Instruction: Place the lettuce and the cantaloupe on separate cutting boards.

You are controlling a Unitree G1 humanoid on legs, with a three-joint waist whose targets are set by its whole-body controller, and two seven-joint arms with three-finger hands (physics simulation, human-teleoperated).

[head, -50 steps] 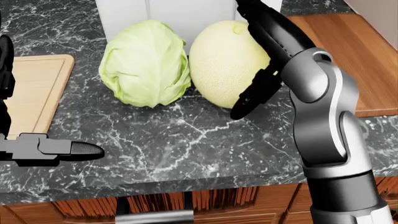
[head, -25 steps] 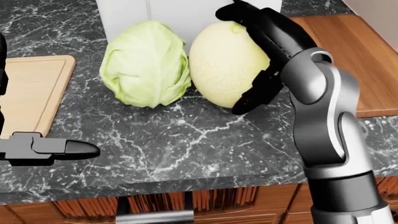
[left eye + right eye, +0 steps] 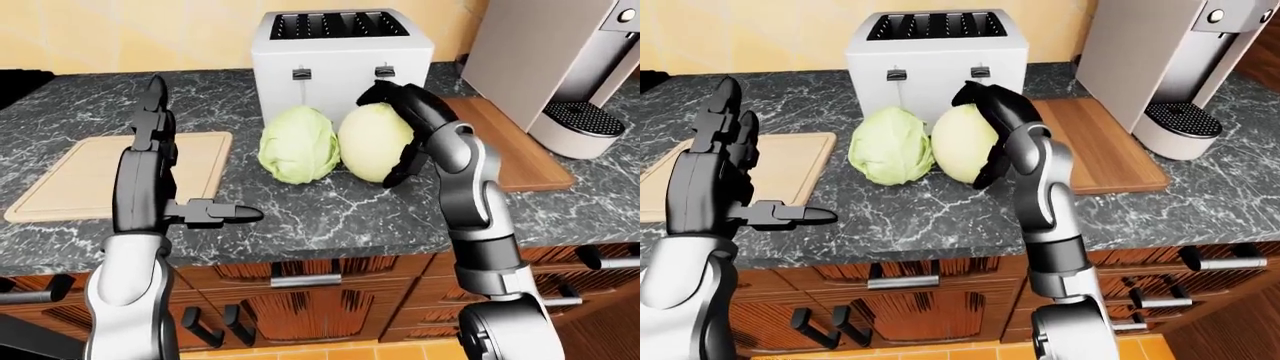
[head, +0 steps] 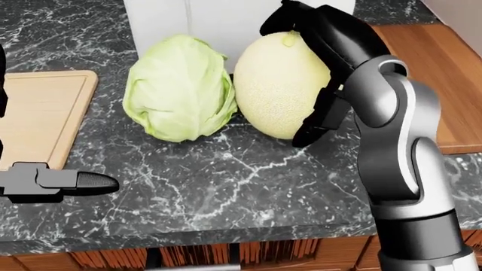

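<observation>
Presently, item by item:
Worktop: dark grey marble-patterned stone worktop (image 3: 330,217), above wooden cabinet fronts with metal handles.
Lettuce: pale green round leafy lettuce (image 4: 179,87), resting on the bare worktop just below the toaster in the head view, on neither board.
Cantaloupe: cream-yellow netted oval cantaloupe (image 4: 277,84), on the worktop, touching the lettuce's right side.
Right hand: black right hand (image 4: 320,68) on a silver forearm; fingers (image 4: 290,14) curl over the cantaloupe's top and right flank, thumb pressed low on the right side; cupping the fruit, though a full grip cannot be told.
Left hand: black left hand (image 3: 150,161), raised upright above the worktop, fingers close together and straight, thumb pointing right, holding nothing.
Light board: pale wooden rectangular cutting board (image 3: 90,176), at left of the lettuce, partly behind the left hand.
Dark board: reddish-brown wooden cutting board (image 3: 505,146), at right of the cantaloupe.
Toaster: white four-slot toaster (image 3: 340,56), above both items.
Coffee machine: grey coffee machine (image 3: 560,67), at top right.
</observation>
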